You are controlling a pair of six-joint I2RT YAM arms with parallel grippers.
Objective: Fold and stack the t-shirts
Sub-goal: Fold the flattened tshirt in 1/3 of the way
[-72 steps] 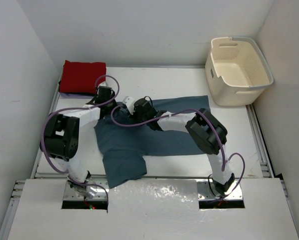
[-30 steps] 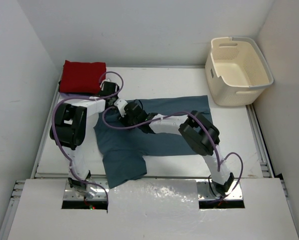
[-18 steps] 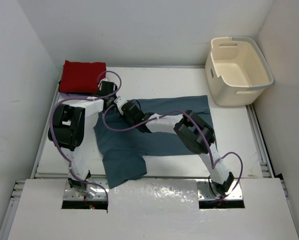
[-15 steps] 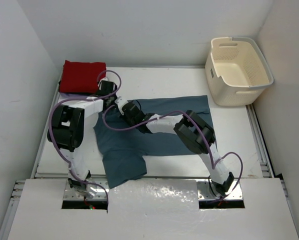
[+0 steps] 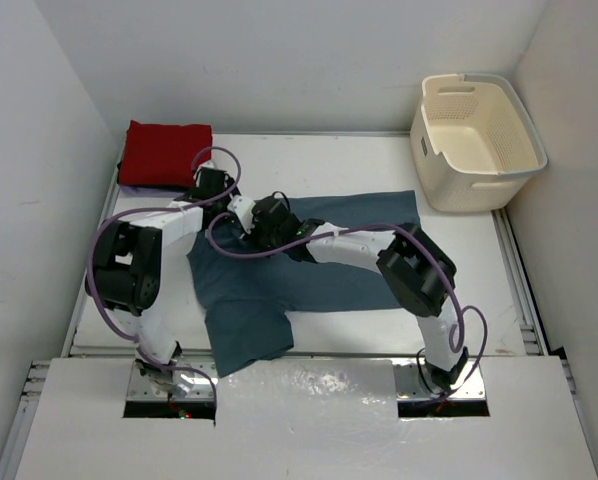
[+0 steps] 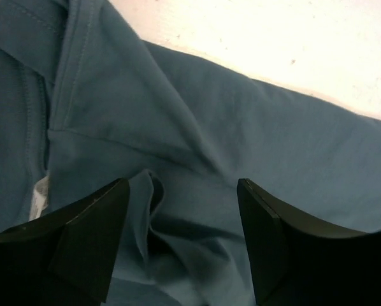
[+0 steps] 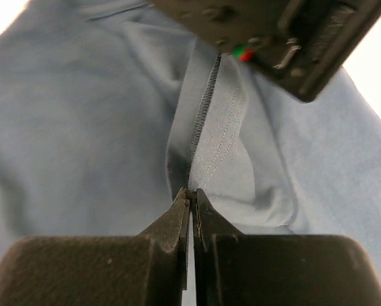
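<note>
The teal t-shirt (image 5: 329, 280) lies spread across the middle of the table, one sleeve reaching the near edge. A red t-shirt (image 5: 164, 152) sits folded at the back left corner. My left gripper (image 5: 234, 210) hovers over the teal shirt's left end near the collar. In the left wrist view it (image 6: 184, 217) stands open over a raised wrinkle of teal cloth (image 6: 241, 127), holding nothing. My right gripper (image 5: 254, 226) sits close beside it. In the right wrist view it (image 7: 192, 194) is shut on a pinched fold of the teal shirt's stitched edge (image 7: 216, 140).
A cream laundry basket (image 5: 479, 140) stands at the back right corner. The left gripper's body (image 7: 292, 38) is just beyond the right fingertips. Bare white table (image 6: 273, 38) shows past the shirt's edge. Walls close in on both sides.
The left gripper has opened and let go of the teal cloth. The right gripper closed on the shirt's edge. Both elbows swung outward.
</note>
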